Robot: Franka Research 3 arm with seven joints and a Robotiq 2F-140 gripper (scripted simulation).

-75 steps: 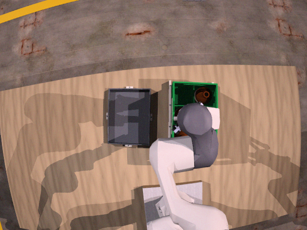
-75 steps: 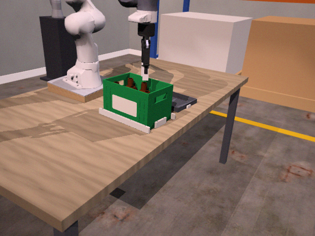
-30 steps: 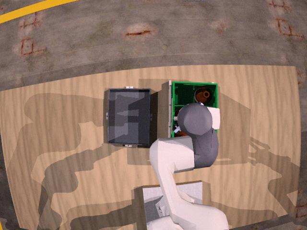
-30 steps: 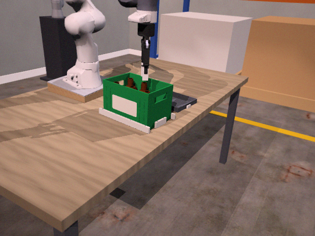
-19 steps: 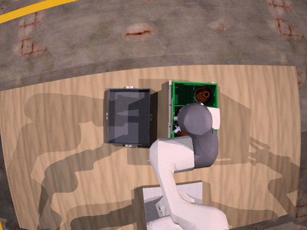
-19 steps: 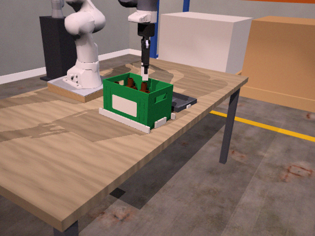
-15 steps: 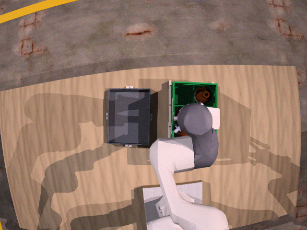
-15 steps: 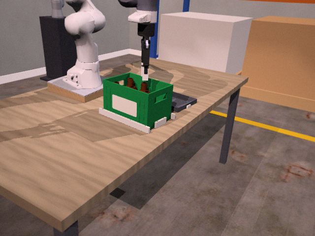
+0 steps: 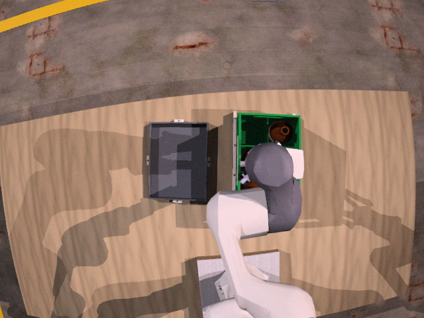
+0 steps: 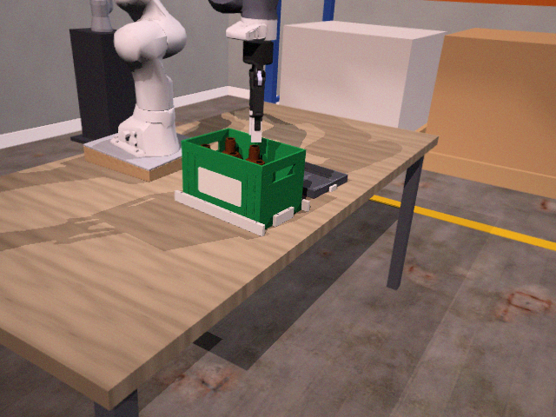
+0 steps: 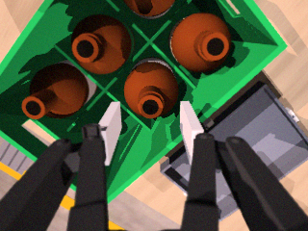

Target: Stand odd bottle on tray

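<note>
likely a warehouse (yellow floor line (image 10: 466,222), big boxes (image 10: 359,71))

White block (image 10: 359,71) beside tan block (image 10: 493,108) (yellow floor line (image 10: 471,224) nearby)
</note>
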